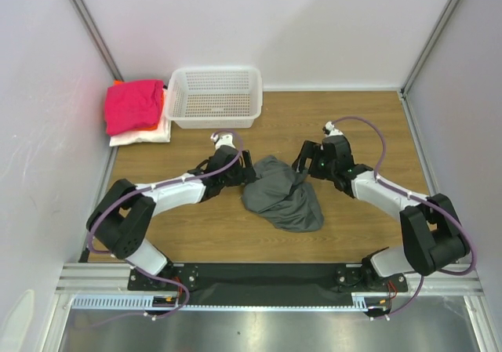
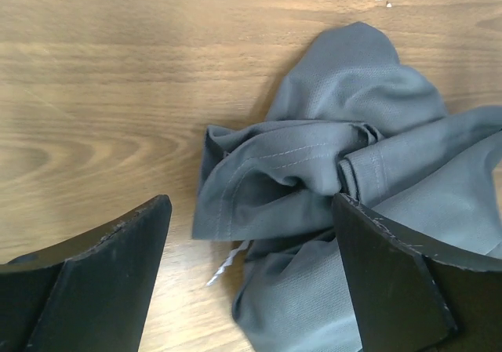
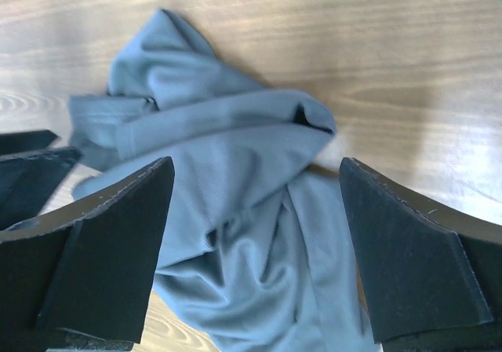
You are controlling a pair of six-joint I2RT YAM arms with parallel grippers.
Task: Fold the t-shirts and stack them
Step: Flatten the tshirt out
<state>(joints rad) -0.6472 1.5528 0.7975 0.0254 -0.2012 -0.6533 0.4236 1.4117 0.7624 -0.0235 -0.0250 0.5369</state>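
A dark grey t-shirt [image 1: 284, 197] lies crumpled in the middle of the table. My left gripper [image 1: 248, 173] is open at its left edge; in the left wrist view [image 2: 251, 234] the bunched cloth [image 2: 329, 172] and a small white label [image 2: 223, 266] lie between its fingers. My right gripper [image 1: 302, 173] is open at the shirt's upper right; in the right wrist view [image 3: 255, 211] the grey cloth [image 3: 235, 172] lies under its spread fingers. Folded magenta-pink [image 1: 133, 105], orange [image 1: 162, 99] and white [image 1: 141, 136] shirts are stacked at the back left.
A white plastic mesh basket [image 1: 213, 97] stands at the back, right of the folded stack. White walls close in the table on the left, back and right. Bare wooden tabletop [image 1: 353, 132] surrounds the grey shirt.
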